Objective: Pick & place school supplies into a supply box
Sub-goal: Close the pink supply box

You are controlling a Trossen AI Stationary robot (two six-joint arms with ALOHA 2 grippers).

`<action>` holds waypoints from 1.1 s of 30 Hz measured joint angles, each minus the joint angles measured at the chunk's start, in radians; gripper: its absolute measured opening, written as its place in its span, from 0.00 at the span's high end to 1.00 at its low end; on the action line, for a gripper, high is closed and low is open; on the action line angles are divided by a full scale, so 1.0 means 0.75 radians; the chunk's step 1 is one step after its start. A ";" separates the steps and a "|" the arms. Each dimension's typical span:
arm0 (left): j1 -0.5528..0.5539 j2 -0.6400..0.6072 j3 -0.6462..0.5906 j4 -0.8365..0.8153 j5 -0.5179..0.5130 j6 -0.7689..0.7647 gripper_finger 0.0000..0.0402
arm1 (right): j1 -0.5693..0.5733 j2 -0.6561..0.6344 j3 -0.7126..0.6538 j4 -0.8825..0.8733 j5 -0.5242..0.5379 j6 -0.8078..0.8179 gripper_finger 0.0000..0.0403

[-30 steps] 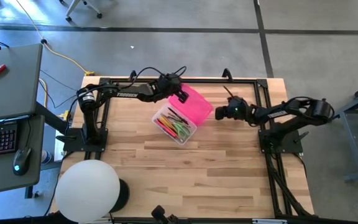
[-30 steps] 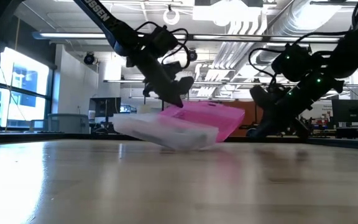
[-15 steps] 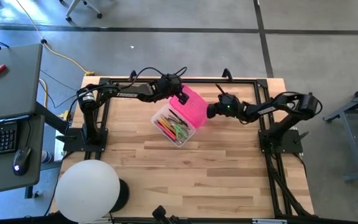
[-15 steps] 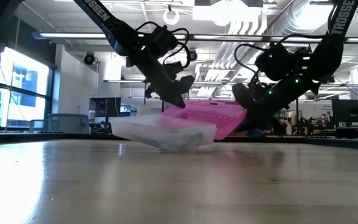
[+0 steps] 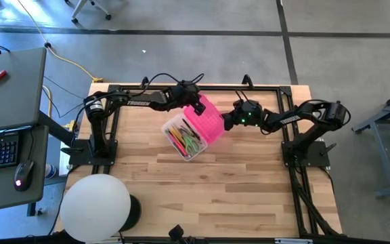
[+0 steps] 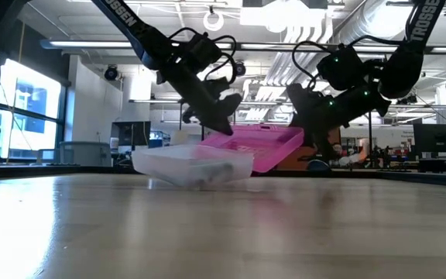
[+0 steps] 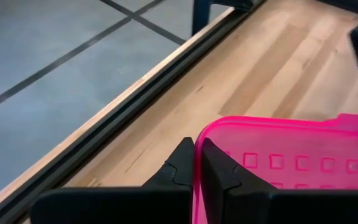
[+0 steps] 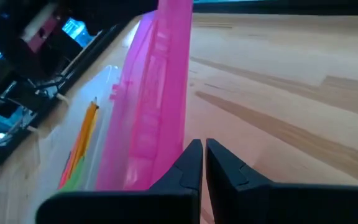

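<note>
On the table, left gripper (image 7: 194,163) jaws pinching pink lid (image 5: 206,120) rim; right gripper (image 8: 203,163) jaws closed, beside lid

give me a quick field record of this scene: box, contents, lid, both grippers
box: translucent clear plastic pencil case, on the wooden table
contents: coloured pens and pencils inside
lid: bright pink dotted lid, part raised
left gripper: pinching the lid's edge
right gripper: shut, against the lid's outer side
</note>
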 joint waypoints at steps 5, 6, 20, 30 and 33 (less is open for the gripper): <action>0.000 0.000 0.000 0.005 0.043 0.000 0.89 | 0.000 0.000 0.001 -0.029 -0.022 0.003 1.00; 0.000 0.000 0.000 0.009 0.043 -0.001 0.88 | 0.000 0.000 0.001 -0.029 -0.033 0.004 1.00; -0.001 0.000 0.001 0.142 0.128 -0.001 0.69 | 0.046 0.000 0.001 -0.033 -0.063 0.006 1.00; 0.000 -0.104 0.000 0.005 0.233 0.046 0.67 | 0.064 0.000 0.001 0.060 -0.111 0.001 1.00; -0.001 -0.210 0.000 -0.037 0.252 0.092 0.67 | 0.114 0.000 0.019 0.075 -0.093 0.004 1.00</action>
